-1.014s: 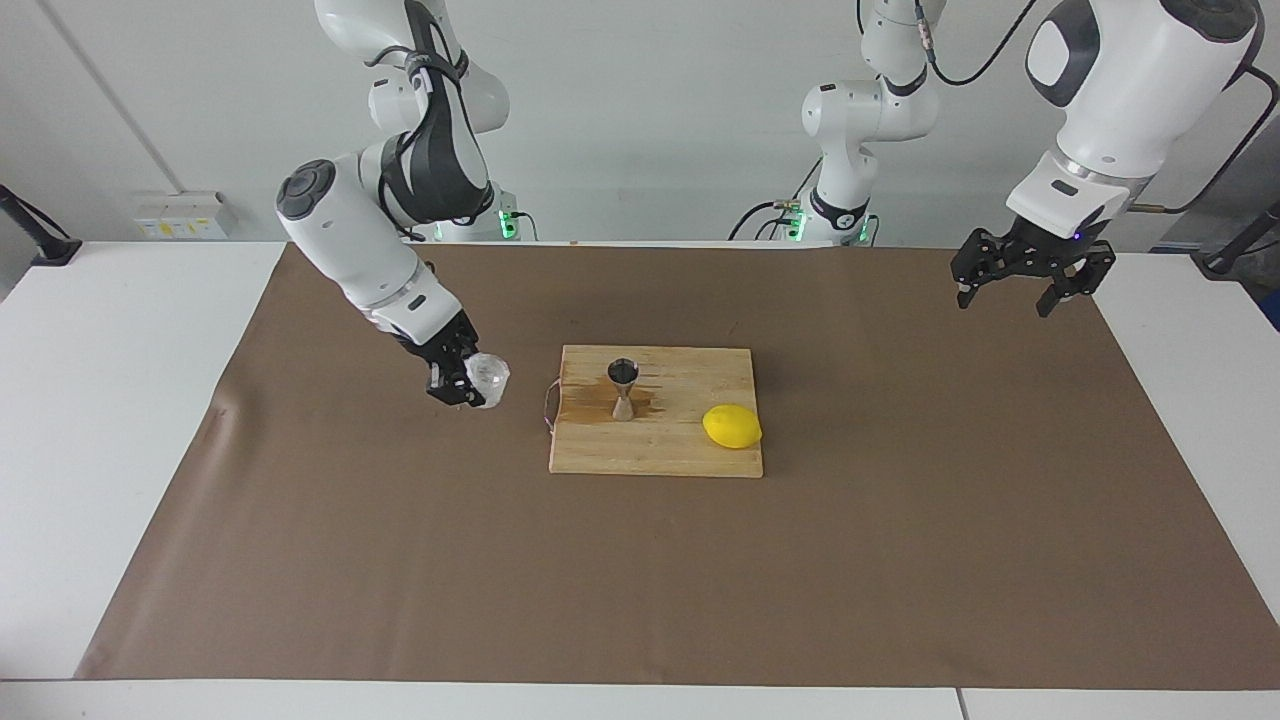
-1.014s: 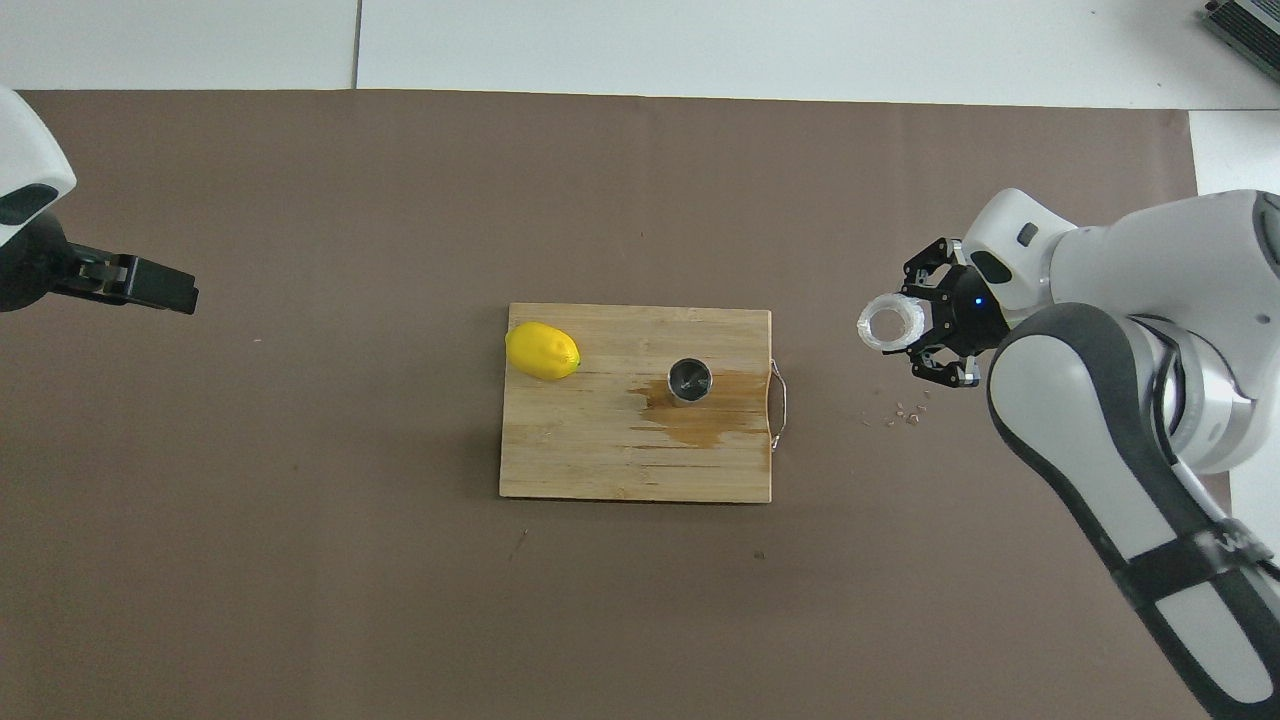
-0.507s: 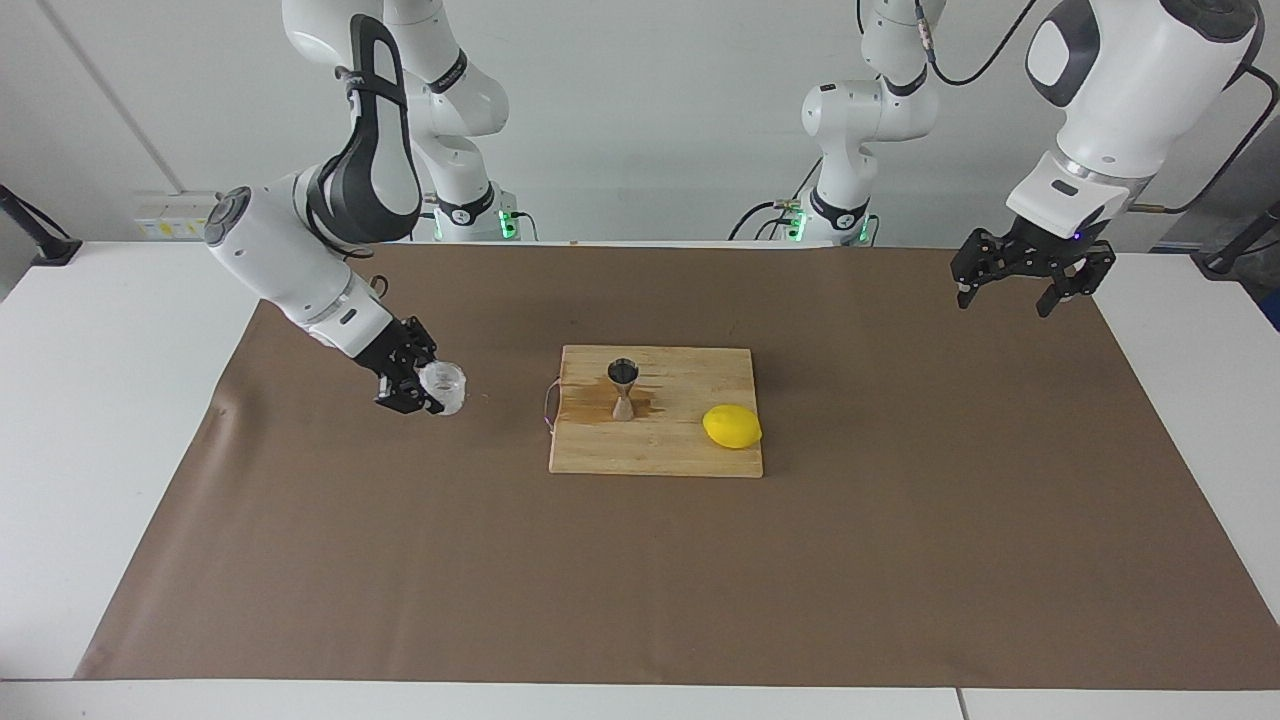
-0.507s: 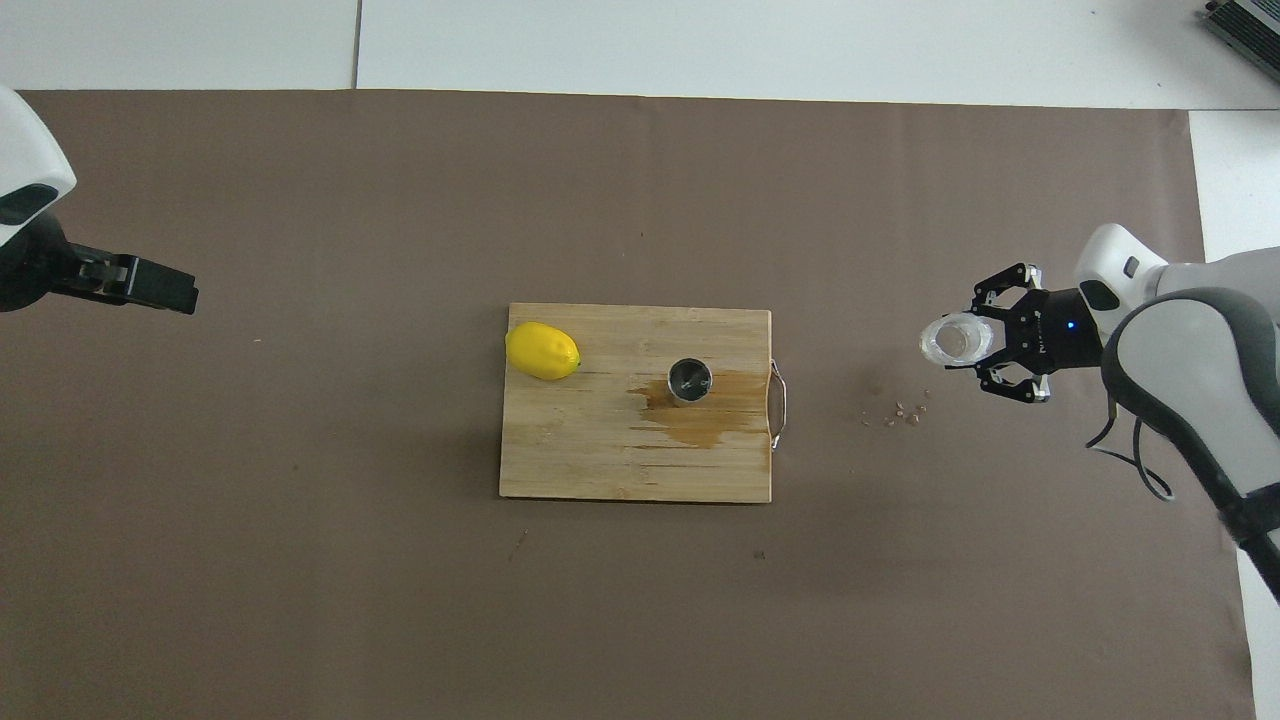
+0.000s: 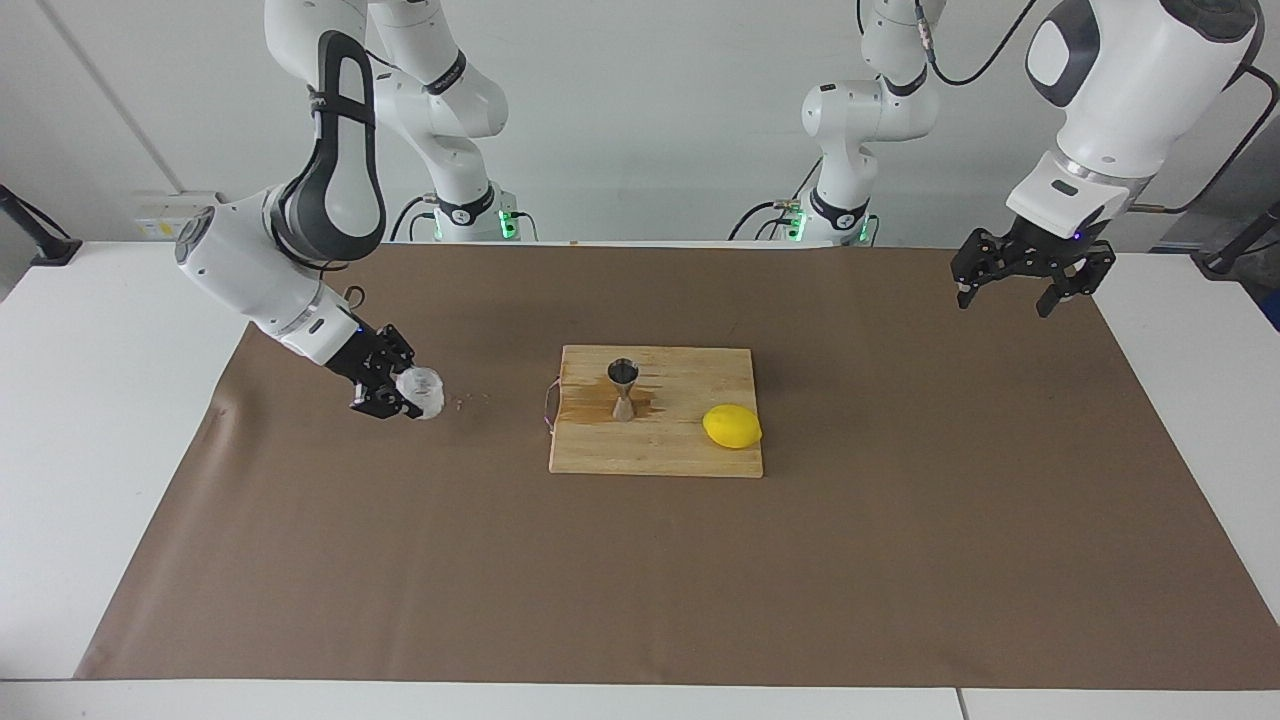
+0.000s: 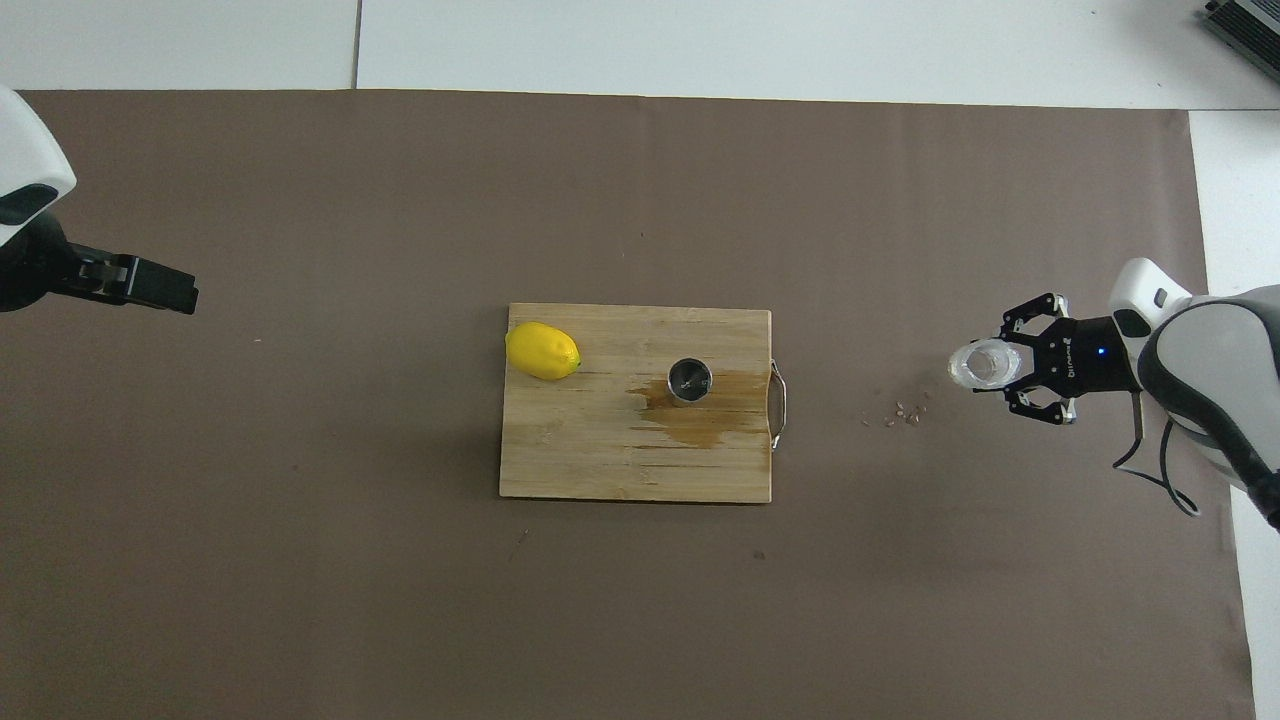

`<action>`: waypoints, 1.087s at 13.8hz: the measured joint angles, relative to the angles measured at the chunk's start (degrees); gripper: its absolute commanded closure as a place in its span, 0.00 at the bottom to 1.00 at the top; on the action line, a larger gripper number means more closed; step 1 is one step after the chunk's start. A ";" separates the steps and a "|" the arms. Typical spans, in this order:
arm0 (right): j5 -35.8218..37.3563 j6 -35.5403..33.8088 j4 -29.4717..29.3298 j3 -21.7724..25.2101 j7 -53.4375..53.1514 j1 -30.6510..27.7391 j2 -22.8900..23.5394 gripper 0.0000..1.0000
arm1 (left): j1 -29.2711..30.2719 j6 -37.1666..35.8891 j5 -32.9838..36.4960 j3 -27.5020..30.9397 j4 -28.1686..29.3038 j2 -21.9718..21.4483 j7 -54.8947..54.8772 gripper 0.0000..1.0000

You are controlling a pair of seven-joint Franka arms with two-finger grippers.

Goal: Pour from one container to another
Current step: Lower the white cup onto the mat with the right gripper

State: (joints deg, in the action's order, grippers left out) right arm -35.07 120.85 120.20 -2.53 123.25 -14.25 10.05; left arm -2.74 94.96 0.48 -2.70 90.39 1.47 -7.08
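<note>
Right claw grips clear cup; jigger upright.

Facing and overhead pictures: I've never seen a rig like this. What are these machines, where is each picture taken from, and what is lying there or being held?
These are two robot arms at a table. One picture faces them from across the table; the other looks down from above their end. The right gripper is shut on a small clear cup, low over the brown mat, with small crumbs nearby. The left gripper waits open in the air at its own end. On the wooden cutting board, which bears a wet stain, stand a steel jigger and a lemon.
</note>
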 measured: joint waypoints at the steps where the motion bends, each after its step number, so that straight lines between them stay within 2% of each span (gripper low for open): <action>1: -0.37 -0.01 0.31 0.00 1.10 -0.42 0.48 0.69 | 0.00 0.00 0.00 0.00 0.00 0.00 0.00 0.00; 11: -2.00 -0.04 4.88 -0.01 5.16 -3.87 2.05 0.68 | 0.00 0.00 0.00 0.00 0.00 0.00 0.00 0.00; 12: -2.17 -0.04 5.13 -0.01 5.37 -4.02 2.10 0.58 | 0.00 0.00 0.00 0.00 0.00 0.00 0.00 0.00; 13: -2.29 -0.04 5.39 -0.02 5.38 -4.04 2.11 0.43 | 0.00 0.00 0.00 0.00 0.00 0.00 0.00 0.00; 15: -2.62 -0.04 5.84 -0.08 5.39 -4.04 2.11 0.33 | 0.00 0.00 0.00 0.00 0.00 0.00 0.00 0.00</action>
State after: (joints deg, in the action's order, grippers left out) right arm -37.69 120.81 126.04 -2.62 128.64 -18.29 12.16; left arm -2.74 94.96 0.48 -2.70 90.39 1.47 -7.07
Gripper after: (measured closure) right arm 0.436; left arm 0.000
